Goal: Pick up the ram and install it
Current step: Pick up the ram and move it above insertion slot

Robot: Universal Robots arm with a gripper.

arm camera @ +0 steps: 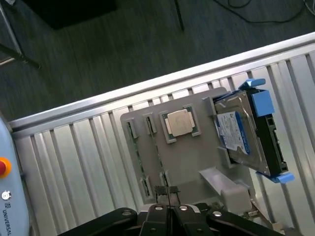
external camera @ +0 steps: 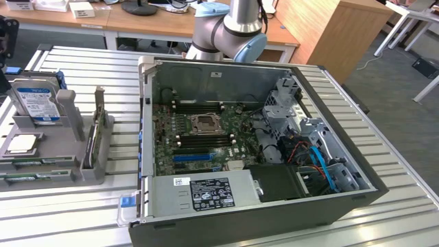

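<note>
An open computer case [external camera: 274, 224] lies on the slatted worktop [external camera: 394, 216], and its motherboard [external camera: 199, 139] faces up. Beside it, at the exterior view's left, a grey holder [external camera: 94, 174] carries a hard drive [external camera: 36, 102] standing upright and a processor chip [external camera: 20, 144]. The ram [external camera: 28, 177] stands on edge as two green sticks in the low front part of the holder. The robot arm [external camera: 230, 31] stands behind the case.

In the wrist view the gripper [arm camera: 168, 192] hangs over the edge of the grey holder. Its fingertips are pressed together and hold nothing.
</note>
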